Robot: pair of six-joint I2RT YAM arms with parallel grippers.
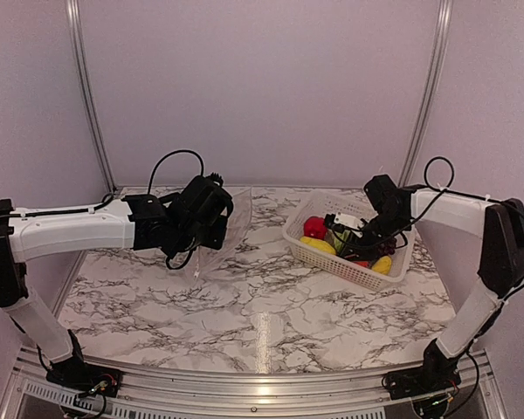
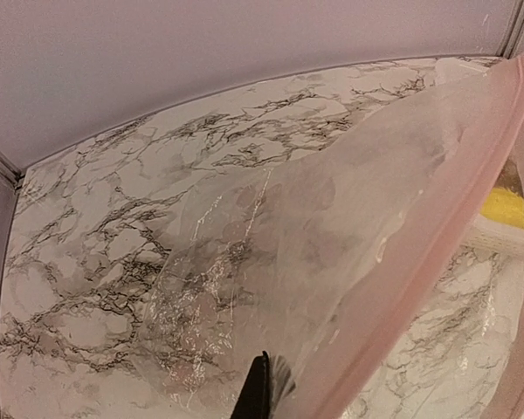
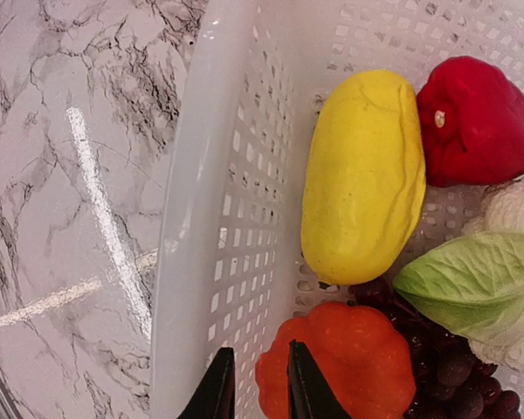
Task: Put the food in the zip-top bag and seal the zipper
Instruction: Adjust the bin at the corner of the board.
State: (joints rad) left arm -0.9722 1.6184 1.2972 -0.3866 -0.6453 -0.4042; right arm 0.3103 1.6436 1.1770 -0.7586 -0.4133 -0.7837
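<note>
My left gripper (image 1: 211,231) is shut on the clear zip-top bag (image 1: 227,223) and holds it lifted left of centre. In the left wrist view a dark finger (image 2: 260,393) pinches the crinkly bag (image 2: 314,244). The zipper shows as a pinkish band (image 2: 437,253) along its mouth edge. The food lies in the white basket (image 1: 332,260). My right gripper (image 3: 255,388) hovers inside the basket's near wall with its jaws narrowly apart and empty. One tip is over the orange piece (image 3: 349,371). Beside it lie a yellow piece (image 3: 362,175), red pepper (image 3: 476,122), cauliflower (image 3: 511,209) and purple grapes (image 3: 458,371).
The perforated basket wall (image 3: 244,218) stands just left of my right fingers. The marble tabletop (image 1: 262,305) spreads between the two arms. Pale lavender walls and metal posts close in the back. The basket (image 2: 498,237) shows through the bag at the right of the left wrist view.
</note>
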